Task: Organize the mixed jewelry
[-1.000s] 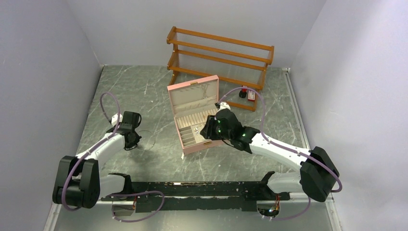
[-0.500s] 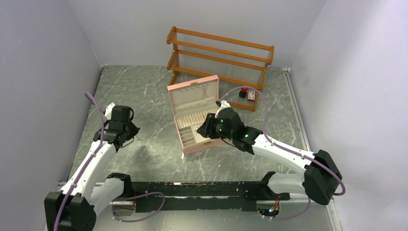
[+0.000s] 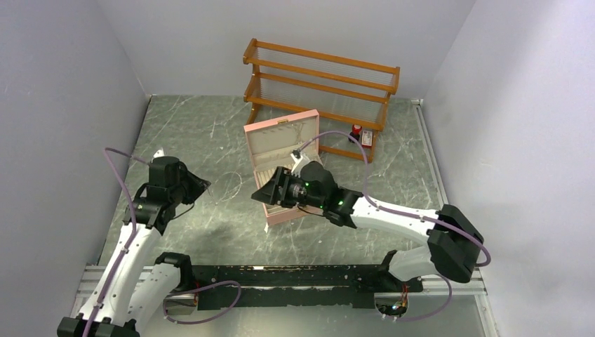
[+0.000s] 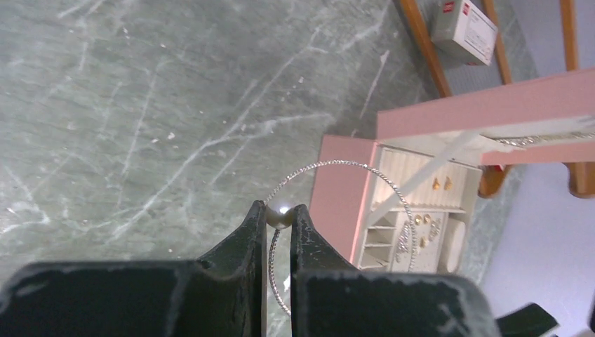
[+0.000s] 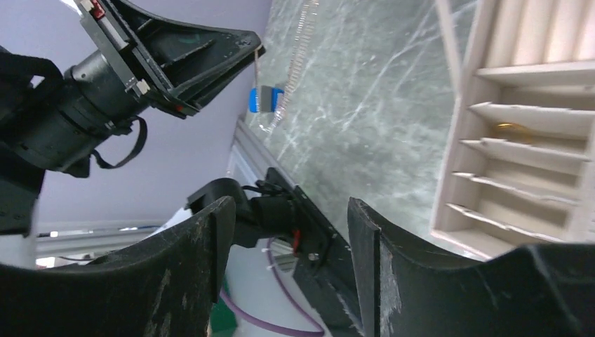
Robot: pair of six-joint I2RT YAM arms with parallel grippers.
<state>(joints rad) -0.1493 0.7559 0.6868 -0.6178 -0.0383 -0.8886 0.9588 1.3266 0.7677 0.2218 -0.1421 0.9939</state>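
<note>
The left gripper [image 4: 279,210] pinched the thin silvery chain loop [image 4: 337,164] by its pearl [image 4: 281,217], probably to carry it to the open pink box [image 4: 342,196]; the right gripper [image 5: 289,207] stood spread, empty.

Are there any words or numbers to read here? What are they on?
No text can be read for sure.
On the small white box by the wooden rack: a red label, its print too blurred to read.
On the pink jewelry box: no writing shows.
</note>
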